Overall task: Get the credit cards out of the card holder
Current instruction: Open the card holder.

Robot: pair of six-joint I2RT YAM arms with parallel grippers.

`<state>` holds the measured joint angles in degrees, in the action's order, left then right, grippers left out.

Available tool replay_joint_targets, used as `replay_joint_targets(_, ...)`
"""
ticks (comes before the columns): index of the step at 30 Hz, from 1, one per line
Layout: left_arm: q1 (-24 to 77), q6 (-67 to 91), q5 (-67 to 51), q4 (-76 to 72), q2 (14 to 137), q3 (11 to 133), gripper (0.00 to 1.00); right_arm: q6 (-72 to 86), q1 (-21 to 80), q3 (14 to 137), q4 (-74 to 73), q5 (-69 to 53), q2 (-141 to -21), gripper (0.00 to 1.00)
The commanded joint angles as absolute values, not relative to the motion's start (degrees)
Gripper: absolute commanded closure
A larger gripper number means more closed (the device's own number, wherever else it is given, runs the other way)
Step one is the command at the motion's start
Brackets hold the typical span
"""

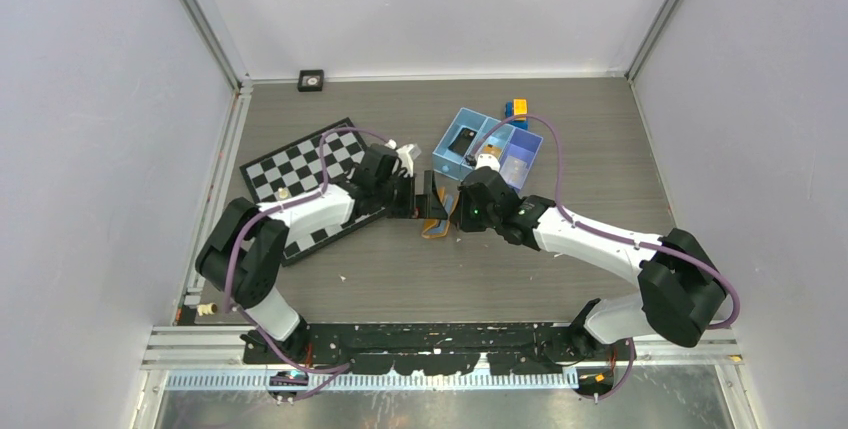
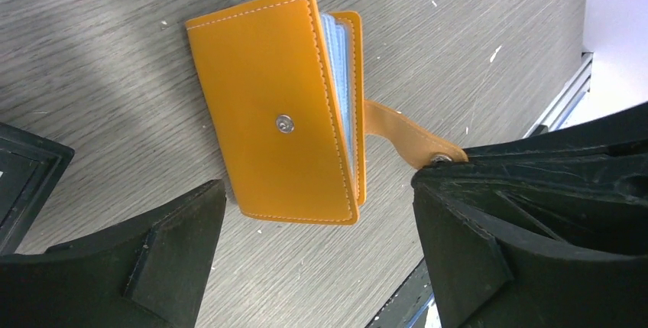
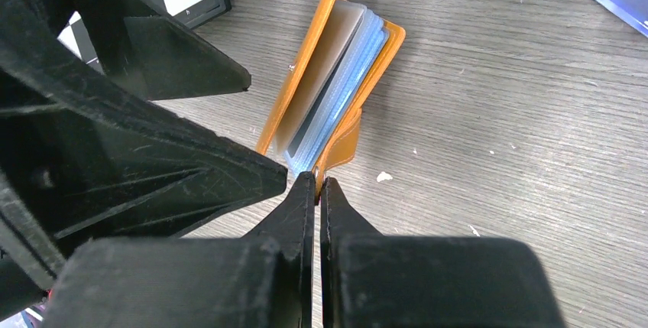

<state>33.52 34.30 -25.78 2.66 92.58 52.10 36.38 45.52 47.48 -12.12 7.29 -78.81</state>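
Right pincer [image 3: 317,183] clamped flat on closing tab [image 3: 341,141] of card holder [image 2: 267,106], probably anchoring the flap so the cover gapes. Left pincer [image 2: 317,190] spread wide, gripping nothing, straddling the holder from 9 o'clock; likely lining up for the sleeves [image 3: 348,60]. Holder lies mid-table [image 2: 99,45], half open, sleeves fanned. Cards look all inside, none out yet. Blue tray [image 1: 462,114] at 1 o'clock of holder has a dark flat item in one compartment and something pale in another, can't tell what.
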Motion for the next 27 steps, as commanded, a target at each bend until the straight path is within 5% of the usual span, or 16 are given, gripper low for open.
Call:
replay_joint_targets(1, 33.64, 33.26, -24.36, 6.62, 95.85, 55.9, 0.07, 37.09, 45.25, 50.1, -10.65, 7.12, -78.59, 1.0)
replay_joint_targets(8, 33.19, 32.79, -22.58, 12.87, 100.52, 59.66, 0.21, 37.35, 45.16, 49.69, -10.65, 8.23, -77.82, 1.0)
replay_joint_targets(14, 30.07, 37.48, -30.52, 3.93, 100.98, 55.7, 0.58, 37.83, 44.74, 48.92, -10.64, 9.34, -76.67, 0.99)
replay_joint_targets(20, 29.01, 40.76, -34.13, -2.9, 100.31, 52.8, 0.73, 38.5, 43.76, 48.63, -10.64, 8.99, -76.87, 1.0)
replay_joint_targets(24, 28.83, 40.96, -34.09, -3.21, 99.96, 52.54, 0.75, 39.48, 42.09, 48.52, -10.69, 7.17, -77.84, 0.99)
replay_joint_targets(27, 28.83, 40.98, -34.04, -2.67, 100.24, 52.81, 0.59, 40.13, 40.83, 48.62, -10.55, 4.84, -79.04, 1.0)
